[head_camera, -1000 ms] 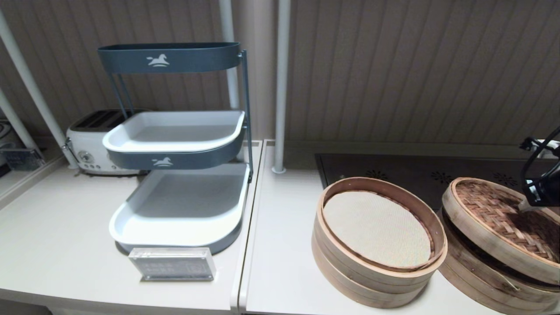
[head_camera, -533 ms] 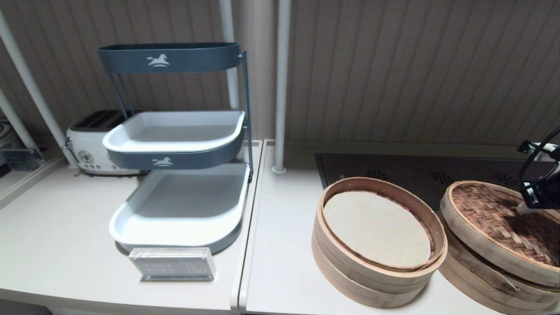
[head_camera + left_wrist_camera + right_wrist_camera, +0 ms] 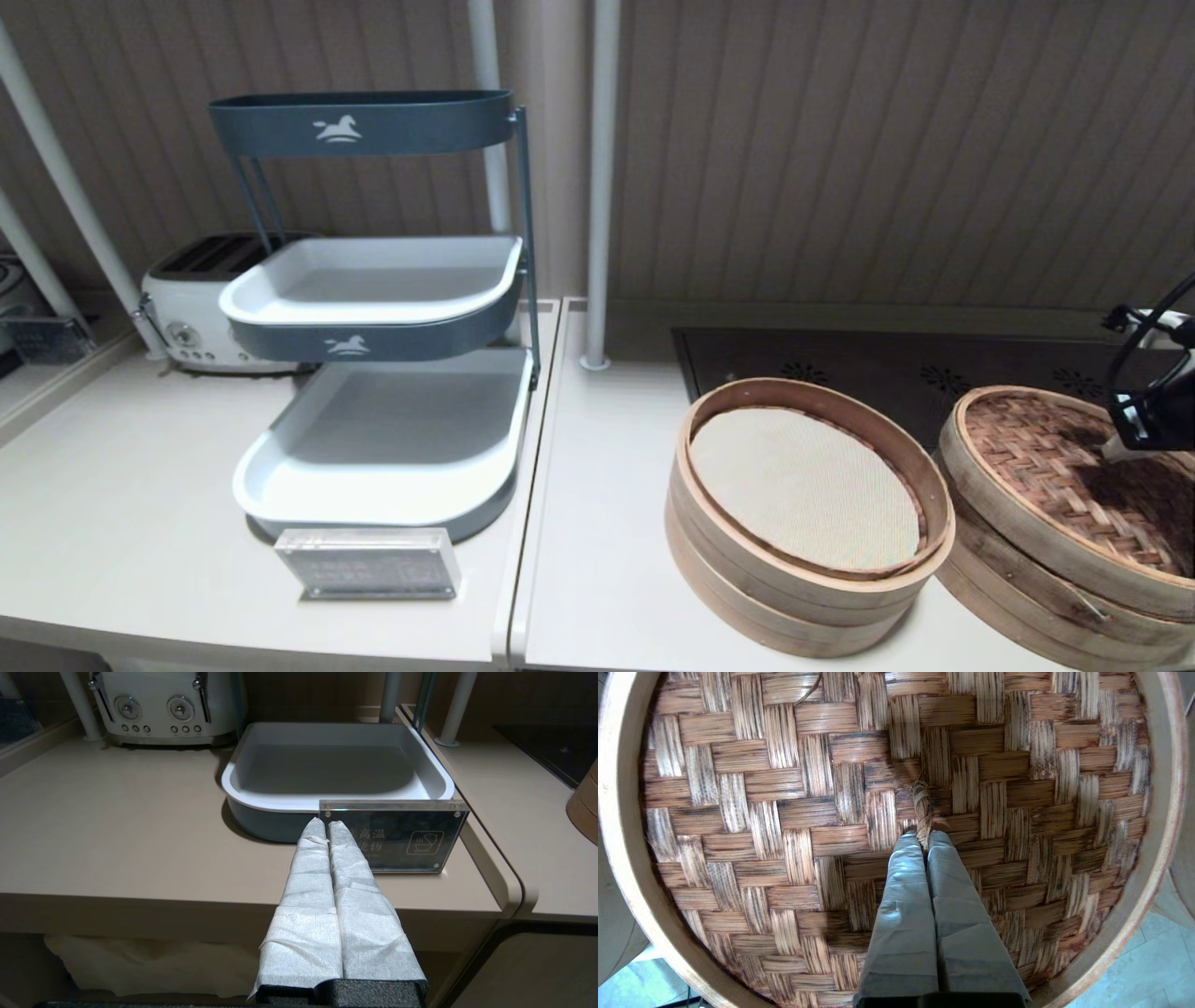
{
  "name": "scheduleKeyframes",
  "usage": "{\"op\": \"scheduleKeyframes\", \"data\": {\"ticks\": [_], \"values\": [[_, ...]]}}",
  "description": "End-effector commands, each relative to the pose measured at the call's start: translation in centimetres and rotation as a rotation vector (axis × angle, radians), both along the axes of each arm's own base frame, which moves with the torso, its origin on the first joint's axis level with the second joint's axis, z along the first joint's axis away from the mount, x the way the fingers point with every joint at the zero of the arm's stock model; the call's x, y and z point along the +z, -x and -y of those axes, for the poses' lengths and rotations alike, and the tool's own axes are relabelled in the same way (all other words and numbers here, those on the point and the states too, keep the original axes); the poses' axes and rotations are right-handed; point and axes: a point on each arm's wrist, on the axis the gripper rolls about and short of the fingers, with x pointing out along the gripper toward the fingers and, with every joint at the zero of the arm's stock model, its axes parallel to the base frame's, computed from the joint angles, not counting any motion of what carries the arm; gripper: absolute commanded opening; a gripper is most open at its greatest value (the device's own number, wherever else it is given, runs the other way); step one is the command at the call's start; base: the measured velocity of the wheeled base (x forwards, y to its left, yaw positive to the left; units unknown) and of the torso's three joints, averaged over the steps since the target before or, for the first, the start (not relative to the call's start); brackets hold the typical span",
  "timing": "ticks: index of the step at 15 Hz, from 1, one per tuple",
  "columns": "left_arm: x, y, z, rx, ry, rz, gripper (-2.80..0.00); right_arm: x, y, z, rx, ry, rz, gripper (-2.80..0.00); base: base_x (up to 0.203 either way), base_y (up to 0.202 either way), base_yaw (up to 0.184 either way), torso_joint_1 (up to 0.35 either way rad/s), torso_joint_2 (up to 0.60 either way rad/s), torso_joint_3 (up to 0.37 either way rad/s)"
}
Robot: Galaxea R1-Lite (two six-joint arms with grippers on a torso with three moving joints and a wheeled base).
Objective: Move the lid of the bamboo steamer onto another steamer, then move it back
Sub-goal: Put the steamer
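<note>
The bamboo steamer lid [image 3: 1046, 457], reddish-brown weave inside a pale hoop, lies on the shallower steamer [image 3: 1036, 597] at the far right, its near-left rim down on the steamer wall. A thin sliver [image 3: 1083, 602] sticks out of that wall. My right gripper [image 3: 1116, 448] stands over the lid's middle. In the right wrist view that gripper [image 3: 923, 835] is shut on the lid's small twisted knot [image 3: 920, 807]. My left gripper [image 3: 326, 823] is shut on nothing, parked low before the counter's front edge; it does not show in the head view.
A taller steamer with a white mesh liner [image 3: 803, 485] stands open just left of the lidded one. Behind both lies a dark cooktop [image 3: 896, 369]. A three-tier tray rack [image 3: 383, 411], an acrylic sign [image 3: 369, 563] and a toaster [image 3: 191, 299] fill the left counter.
The lid, held by my right gripper, has come down from a raised tilt onto the shallower steamer; the dark gap under its left rim has closed. The left arm has not moved.
</note>
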Motion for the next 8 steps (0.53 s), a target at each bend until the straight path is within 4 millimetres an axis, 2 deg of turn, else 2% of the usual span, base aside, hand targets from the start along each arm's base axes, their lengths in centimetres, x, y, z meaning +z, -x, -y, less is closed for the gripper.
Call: {"op": "scheduleKeyframes", "data": {"ticks": [1, 8], "values": [[-0.77, -0.19, 0.00, 0.000, 0.000, -0.024, -2.80, -0.24, 0.23, 0.06, -0.002, -0.005, -0.011, -2.80, 0.000, 0.000, 0.000, 0.000, 0.00, 0.000], [-0.77, -0.20, 0.00, -0.001, -0.001, -0.025, -2.80, -0.20, 0.30, 0.52, -0.012, 0.003, 0.003, -2.80, 0.000, 0.000, 0.000, 0.000, 0.00, 0.000]]}}
